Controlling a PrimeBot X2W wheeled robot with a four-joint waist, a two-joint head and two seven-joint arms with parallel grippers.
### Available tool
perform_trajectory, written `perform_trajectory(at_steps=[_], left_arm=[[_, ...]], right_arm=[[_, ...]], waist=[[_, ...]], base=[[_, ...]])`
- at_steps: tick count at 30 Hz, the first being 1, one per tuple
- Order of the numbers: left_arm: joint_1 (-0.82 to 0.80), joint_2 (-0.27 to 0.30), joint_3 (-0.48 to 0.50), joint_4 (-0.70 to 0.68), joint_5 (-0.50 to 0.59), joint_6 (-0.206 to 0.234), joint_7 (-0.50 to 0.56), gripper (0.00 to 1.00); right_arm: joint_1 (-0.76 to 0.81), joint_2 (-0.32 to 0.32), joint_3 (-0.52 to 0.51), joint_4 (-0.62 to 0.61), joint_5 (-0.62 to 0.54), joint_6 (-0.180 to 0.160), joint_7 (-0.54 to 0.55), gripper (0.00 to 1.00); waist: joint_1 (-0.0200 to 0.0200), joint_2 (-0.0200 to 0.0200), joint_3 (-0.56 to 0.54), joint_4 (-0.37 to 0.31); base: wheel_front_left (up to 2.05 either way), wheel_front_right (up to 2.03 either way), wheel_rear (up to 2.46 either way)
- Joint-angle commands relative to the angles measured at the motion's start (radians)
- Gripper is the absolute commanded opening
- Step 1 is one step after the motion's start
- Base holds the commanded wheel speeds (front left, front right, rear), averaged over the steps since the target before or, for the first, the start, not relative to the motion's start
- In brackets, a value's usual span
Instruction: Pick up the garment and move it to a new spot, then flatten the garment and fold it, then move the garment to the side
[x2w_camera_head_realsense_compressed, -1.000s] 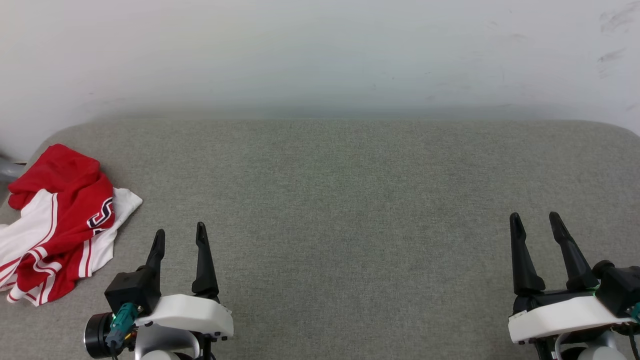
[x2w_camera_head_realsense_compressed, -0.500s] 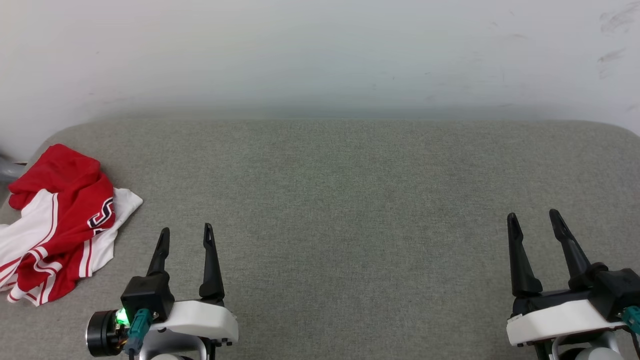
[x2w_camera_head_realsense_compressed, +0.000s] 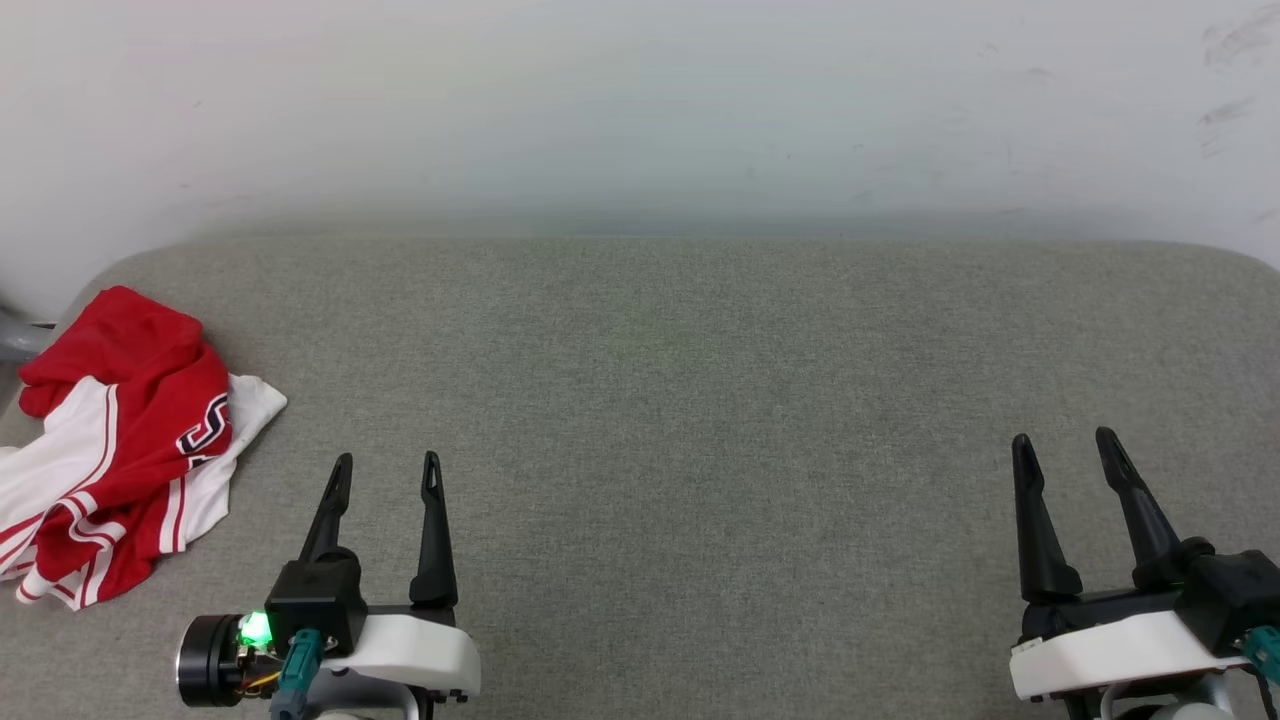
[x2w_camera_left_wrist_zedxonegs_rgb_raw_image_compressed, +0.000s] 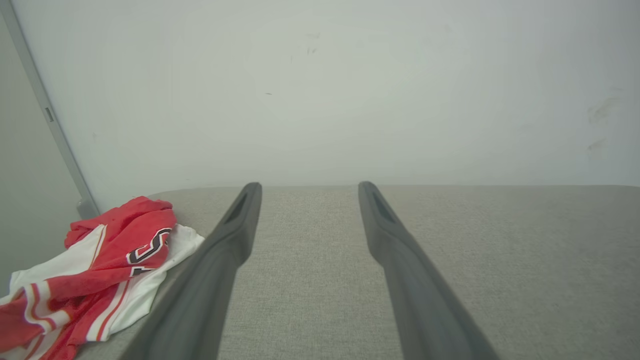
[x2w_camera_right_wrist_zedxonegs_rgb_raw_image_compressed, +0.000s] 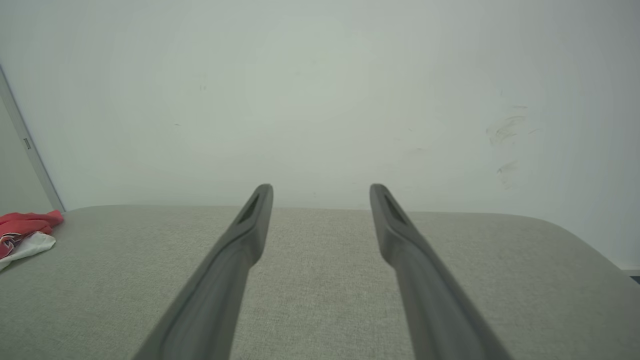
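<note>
The garment (x2w_camera_head_realsense_compressed: 120, 440) lies crumpled at the far left of the grey padded surface (x2w_camera_head_realsense_compressed: 700, 380), red with white panels, striped trim and part of a black letter showing. In the left wrist view the garment (x2w_camera_left_wrist_zedxonegs_rgb_raw_image_compressed: 100, 270) sits left of the fingers. My left gripper (x2w_camera_head_realsense_compressed: 388, 466) hovers open and empty to the garment's right, near the front edge. At the lower right, my right gripper (x2w_camera_head_realsense_compressed: 1063, 444) is open with nothing between its fingers. The right wrist view catches a corner of the garment (x2w_camera_right_wrist_zedxonegs_rgb_raw_image_compressed: 22, 232) at its far left.
A white wall (x2w_camera_head_realsense_compressed: 640, 100) rises directly behind the padded surface. A grey post (x2w_camera_left_wrist_zedxonegs_rgb_raw_image_compressed: 50, 125) stands at the left end by the garment. The surface's corners are rounded at the back left and back right.
My left gripper has drawn back toward the front edge and shifted slightly right. The right gripper has dropped back a little. The garment has not moved.
</note>
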Motion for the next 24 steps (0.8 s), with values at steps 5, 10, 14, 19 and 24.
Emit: perform_trajectory(at_steps=[5,10,14,19,24], left_arm=[[0.007,-0.008,0.017,0.011,-0.005,-0.028,-0.006,1.00],[0.008,-0.014,0.029,0.026,-0.023,-0.052,-0.006,1.00],[0.005,-0.017,0.037,0.035,-0.025,-0.062,-0.006,1.00],[0.005,-0.018,0.042,0.041,-0.023,-0.067,-0.006,1.00],[0.004,-0.019,0.042,0.045,-0.030,-0.069,-0.006,1.00]], right_arm=[[0.003,0.002,0.001,0.008,0.030,-0.001,-0.006,1.00],[0.002,0.002,-0.007,0.021,0.065,-0.001,-0.006,1.00],[0.001,0.002,-0.006,0.024,0.065,-0.001,-0.006,1.00],[0.003,0.002,-0.006,0.028,0.070,-0.001,-0.006,1.00],[0.004,0.002,-0.005,0.029,0.072,-0.001,-0.006,1.00]], waist=[[0.0000,0.0000,0.001,0.001],[0.0000,0.0000,0.001,0.002],[0.0000,0.0000,0.001,0.003],[0.0000,0.0000,0.000,0.003],[0.0000,0.0000,-0.001,0.003]], base=[[0.00,0.00,0.00],[0.00,0.00,0.00],[0.00,0.00,0.00],[0.00,0.00,0.00],[0.00,0.00,0.00]])
